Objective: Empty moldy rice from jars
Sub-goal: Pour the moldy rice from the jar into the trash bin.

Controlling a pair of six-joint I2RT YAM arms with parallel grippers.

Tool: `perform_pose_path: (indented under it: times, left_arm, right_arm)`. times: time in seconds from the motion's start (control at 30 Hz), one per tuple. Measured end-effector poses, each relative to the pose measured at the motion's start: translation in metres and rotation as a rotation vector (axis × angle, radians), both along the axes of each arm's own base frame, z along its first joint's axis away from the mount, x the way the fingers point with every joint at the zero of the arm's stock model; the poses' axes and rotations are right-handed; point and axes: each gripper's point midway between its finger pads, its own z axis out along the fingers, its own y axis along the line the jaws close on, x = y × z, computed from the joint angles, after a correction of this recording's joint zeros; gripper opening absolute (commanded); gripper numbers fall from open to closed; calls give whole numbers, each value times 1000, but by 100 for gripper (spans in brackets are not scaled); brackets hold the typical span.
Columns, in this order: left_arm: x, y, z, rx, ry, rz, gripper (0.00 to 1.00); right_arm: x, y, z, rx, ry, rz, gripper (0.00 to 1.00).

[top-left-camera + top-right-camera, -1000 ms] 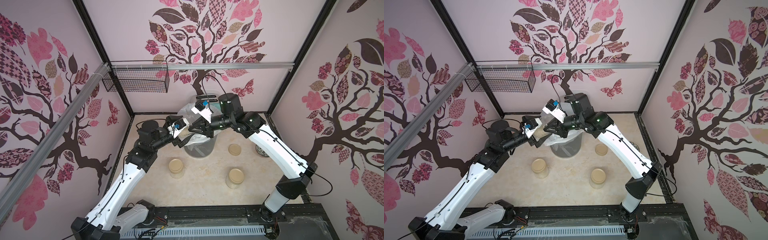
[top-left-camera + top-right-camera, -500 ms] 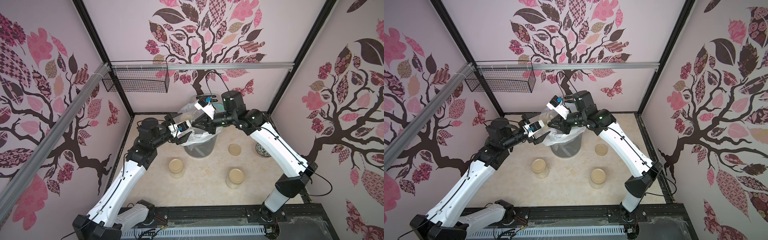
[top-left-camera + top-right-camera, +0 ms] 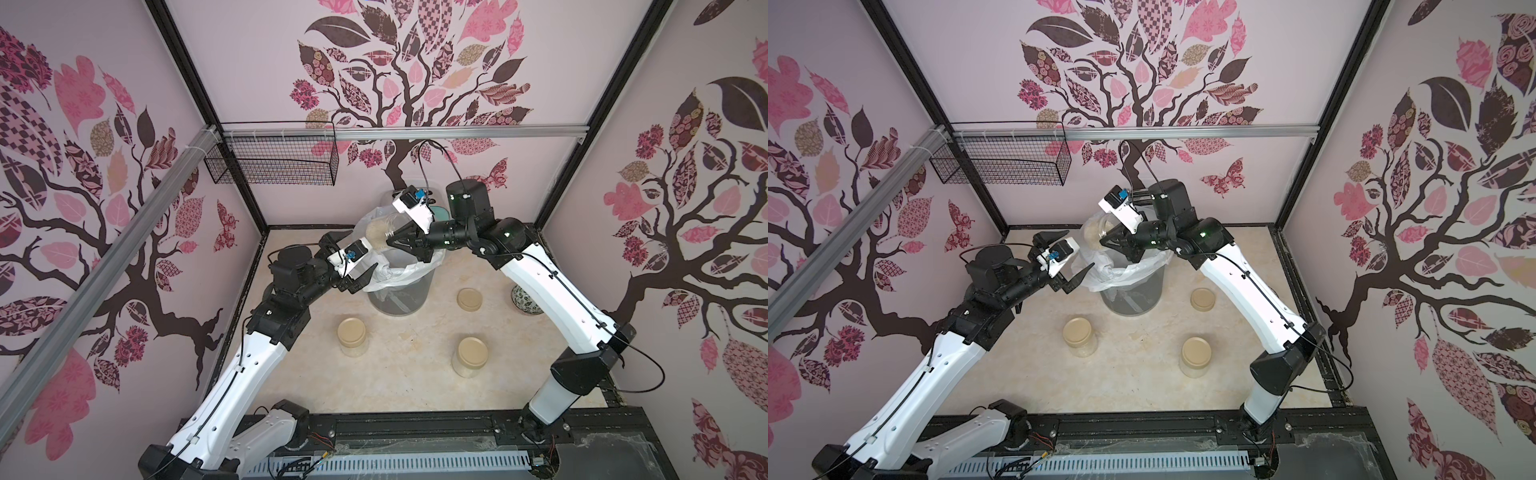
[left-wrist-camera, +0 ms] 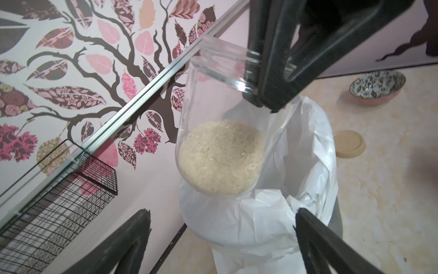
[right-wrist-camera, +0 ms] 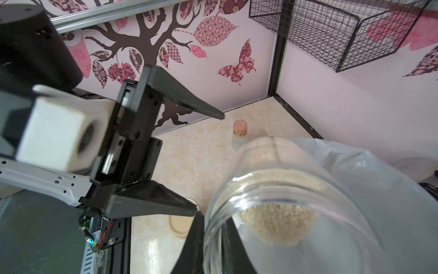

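My right gripper (image 3: pixel 394 239) is shut on the rim of an open, lidless jar (image 3: pixel 379 230) held in the air over the bag-lined bin (image 3: pixel 400 300). The moldy rice (image 4: pixel 220 157) lies heaped at the jar's closed end, away from the mouth (image 5: pixel 260 197); none is falling. My left gripper (image 3: pixel 362 251) stands open and empty just left of the bin, apart from the jar. Two more jars (image 3: pixel 352 336) (image 3: pixel 469 355), lidded and holding pale rice, stand on the floor nearer the front. In the right wrist view one finger (image 5: pixel 195 244) is outside the rim and the other inside.
A loose beige lid (image 3: pixel 469 299) lies right of the bin, and a dark patterned bowl (image 3: pixel 524 300) sits beyond it under my right arm. A cork-stoppered flask (image 5: pixel 239 134) stands near the left wall. A wire basket (image 3: pixel 270 160) hangs on the back left wall.
My right arm has moved the jar further back over the bin. My left gripper has stayed open and drawn back slightly to the left.
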Motion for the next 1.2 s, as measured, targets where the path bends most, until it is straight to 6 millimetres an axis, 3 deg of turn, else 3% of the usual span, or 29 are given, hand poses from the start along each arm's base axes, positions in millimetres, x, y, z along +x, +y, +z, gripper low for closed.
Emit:
perform_pose_path:
  times: [0.23, 0.4, 0.5, 0.67, 0.9, 1.2]
  left_arm:
    - [14, 4, 45, -448, 175, 70, 98]
    - [32, 8, 84, -793, 327, 107, 98]
    - [41, 5, 97, -977, 432, 95, 98]
    - [60, -4, 96, -1227, 640, 83, 98]
    - [84, -17, 83, -1438, 881, 101, 98]
    - [89, -25, 74, -1612, 1082, 90, 98]
  right_arm:
    - [28, -10, -3, 48, -43, -108, 0]
    - [40, -14, -15, 82, -54, -157, 0]
    - [44, -13, -21, 102, -64, -168, 0]
    - [39, -17, -27, 129, -89, -175, 0]
    - [34, -23, -16, 188, -175, -183, 0]
    - [34, -23, 3, 241, -272, -177, 0]
